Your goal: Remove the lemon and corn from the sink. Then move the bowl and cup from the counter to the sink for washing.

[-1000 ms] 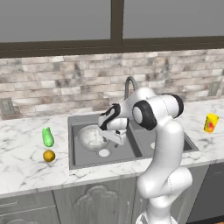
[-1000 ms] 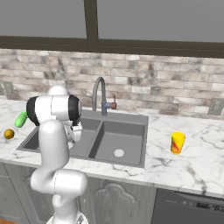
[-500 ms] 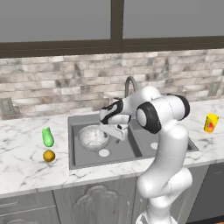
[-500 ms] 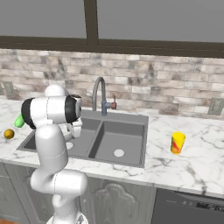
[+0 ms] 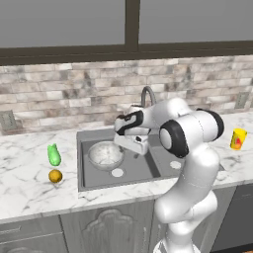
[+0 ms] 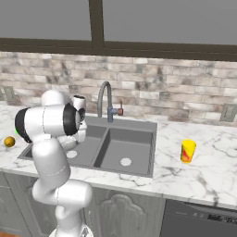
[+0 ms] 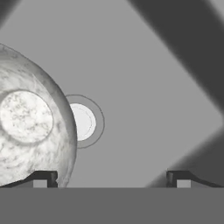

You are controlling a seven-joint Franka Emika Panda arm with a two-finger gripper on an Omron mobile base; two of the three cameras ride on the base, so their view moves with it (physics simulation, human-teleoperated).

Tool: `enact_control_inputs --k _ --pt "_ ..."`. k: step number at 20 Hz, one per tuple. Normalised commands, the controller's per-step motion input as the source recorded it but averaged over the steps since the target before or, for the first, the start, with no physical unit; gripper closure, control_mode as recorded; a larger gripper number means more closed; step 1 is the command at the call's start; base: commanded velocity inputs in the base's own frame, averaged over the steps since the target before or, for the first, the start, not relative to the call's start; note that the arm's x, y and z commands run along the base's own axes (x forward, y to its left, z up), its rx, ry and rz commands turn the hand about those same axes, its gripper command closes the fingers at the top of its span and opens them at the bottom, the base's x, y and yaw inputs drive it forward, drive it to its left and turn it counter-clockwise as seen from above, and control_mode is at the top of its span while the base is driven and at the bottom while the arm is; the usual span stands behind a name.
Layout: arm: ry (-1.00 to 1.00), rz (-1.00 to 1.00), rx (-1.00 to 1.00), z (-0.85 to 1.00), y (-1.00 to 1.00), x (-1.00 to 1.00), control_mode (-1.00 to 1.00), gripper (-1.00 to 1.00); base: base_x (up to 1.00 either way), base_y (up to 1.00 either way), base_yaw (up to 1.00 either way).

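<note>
The speckled grey bowl (image 5: 105, 154) sits upright in the left basin of the sink (image 5: 148, 168), beside the drain (image 7: 83, 121). My gripper (image 5: 134, 147) hangs just right of and above the bowl, open, with nothing between its fingers. In the hand view the bowl (image 7: 26, 131) lies at the left, under the left fingertip (image 7: 41, 178), and the gripper (image 7: 111, 179) stands wide. The green corn (image 5: 54, 155) and the lemon (image 5: 56, 176) rest on the counter left of the sink. The yellow cup (image 5: 238, 139) (image 6: 188, 151) stands on the counter to the right.
The curved faucet (image 5: 147, 95) (image 6: 105, 99) rises behind the divider between the basins. The right basin (image 6: 125, 148) holds only its drain. A brick wall and a window back the marble counter (image 6: 208, 171). The lemon (image 6: 9, 141) shows at the far left.
The hand has drifted slightly right and away from the bowl, which stays in the left basin. The jaws have stayed wide open.
</note>
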Motion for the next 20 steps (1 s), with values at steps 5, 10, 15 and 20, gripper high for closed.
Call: enact_control_inputs --k 5,10,15,20 --pt "0.02 0.09 0.0 0.24 -0.09 -0.26 -1.0 -1.0 0.0 0.0 0.0" --pt "0.05 0.08 0.0 0.22 -0.1 -0.26 -1.0 -1.0 0.0 0.0 0.0" --pt "0.01 0.08 0.0 0.19 -0.15 -0.31 -1.0 -1.0 0.0 0.0 0.0" --pt "0.0 0.08 0.0 0.17 -0.2 -0.32 -1.0 -1.0 0.0 0.0 0.0"
